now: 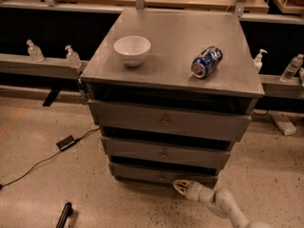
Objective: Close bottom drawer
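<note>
The bottom drawer (142, 173) is the lowest and narrowest grey front of the cabinet, with a tiny centre knob (161, 176). It sits slightly out, with a dark gap above it. My gripper (178, 185) is at floor level right in front of the drawer front, just right of the knob, at the end of my white arm (223, 204), which comes in from the lower right. The fingertips are at or very near the drawer face.
The middle drawer (164, 152) and the top drawer (166, 121) sit above. A white bowl (132, 49) and a blue can (206, 62) lying on its side rest on the cabinet top (166, 75). A black cable box (65, 142) lies on the floor at left.
</note>
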`<state>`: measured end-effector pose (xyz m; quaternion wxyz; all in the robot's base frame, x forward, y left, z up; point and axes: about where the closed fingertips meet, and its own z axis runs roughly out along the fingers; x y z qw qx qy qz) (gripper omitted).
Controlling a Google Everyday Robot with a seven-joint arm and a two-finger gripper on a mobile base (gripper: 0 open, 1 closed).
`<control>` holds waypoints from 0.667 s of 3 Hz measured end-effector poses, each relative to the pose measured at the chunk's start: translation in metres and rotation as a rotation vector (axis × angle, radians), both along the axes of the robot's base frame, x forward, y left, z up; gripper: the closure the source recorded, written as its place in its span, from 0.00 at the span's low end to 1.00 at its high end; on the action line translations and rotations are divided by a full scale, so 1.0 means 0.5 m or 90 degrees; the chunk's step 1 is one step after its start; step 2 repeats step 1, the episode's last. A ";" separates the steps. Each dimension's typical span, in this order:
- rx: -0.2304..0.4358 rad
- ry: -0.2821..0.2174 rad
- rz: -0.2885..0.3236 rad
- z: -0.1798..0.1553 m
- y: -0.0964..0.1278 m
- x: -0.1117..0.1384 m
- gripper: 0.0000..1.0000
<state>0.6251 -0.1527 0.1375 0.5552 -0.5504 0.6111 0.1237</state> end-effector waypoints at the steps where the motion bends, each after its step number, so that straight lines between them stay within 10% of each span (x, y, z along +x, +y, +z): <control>1: 0.010 -0.001 -0.002 0.008 -0.045 -0.054 1.00; 2: 0.010 -0.001 -0.002 0.008 -0.045 -0.054 1.00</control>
